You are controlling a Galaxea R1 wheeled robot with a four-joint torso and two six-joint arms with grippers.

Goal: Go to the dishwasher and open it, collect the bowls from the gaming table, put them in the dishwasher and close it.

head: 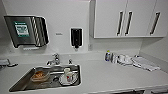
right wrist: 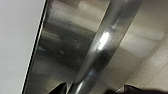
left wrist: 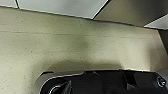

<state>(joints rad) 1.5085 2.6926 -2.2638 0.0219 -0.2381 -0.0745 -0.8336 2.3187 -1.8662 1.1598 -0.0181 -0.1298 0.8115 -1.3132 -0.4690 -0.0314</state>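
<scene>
Right gripper (right wrist: 86, 90) parts are seen as two dark tips at the edge of the right wrist view, one on each side of a round brushed-steel handle bar (right wrist: 105, 42). Whether the bar is pinched or merely straddled cannot be told, since the tips are cut off by the frame edge. Right behind the bar, a stainless-steel panel is shown, taken to be the dishwasher door (right wrist: 57, 50); dim reflections are carried on its surface. Beside the steel panel, on the far side from the bar, a plain white cabinet face (right wrist: 17, 45) is met along a thin dark seam. Past the bar on the other side, pale floor tiles (right wrist: 152, 75) are visible.

Near the left arm, only a dark rounded part of the robot is shown in the left wrist view, above a speckled beige floor (left wrist: 75, 45); the left gripper's state cannot be told. White panels (left wrist: 62, 6) are seen at the far end of that floor.

Above both arms, a white countertop (head: 110, 75) is viewed from the head camera. A steel sink (head: 22, 83) is set into it, with a white mug (head: 68, 76), a plate and an orange-brown dish (head: 39, 75) inside. A tap (head: 55, 59) stands behind the sink. On the wall, a paper towel dispenser (head: 27, 30) and a black soap dispenser (head: 76, 37) are mounted. White wall cupboards (head: 125, 18) with dark handles hang further along, and a small bottle (head: 108, 56) and crumpled white cloths (head: 140, 62) lie below them on the counter.
</scene>
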